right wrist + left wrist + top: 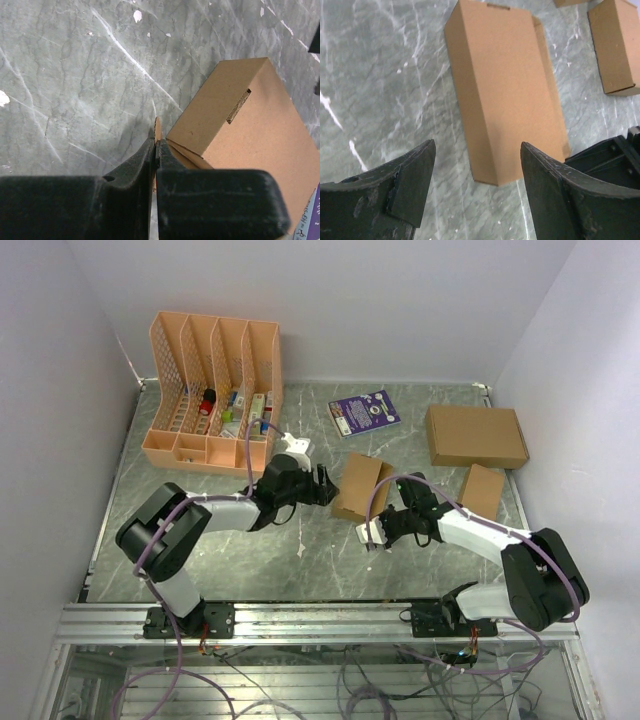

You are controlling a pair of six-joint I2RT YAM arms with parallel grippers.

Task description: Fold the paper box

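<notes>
The paper box (360,485) is a small brown oblong carton lying mid-table, folded into shape with a slot in one end. In the left wrist view the paper box (505,90) lies just ahead of my left gripper (477,146), whose jaws stand wide apart with nothing between them. From above, my left gripper (323,485) sits right beside the carton's left side. My right gripper (368,528) is at the carton's near end. Its jaws (156,140) are shut on a thin cardboard flap sticking out from the paper box (250,115).
A second small brown carton (482,490) (615,45) lies to the right. Behind it is a larger flat brown box (476,435). A purple booklet (364,412) lies at the back centre, and an orange file organizer (213,390) holding small items stands at the back left.
</notes>
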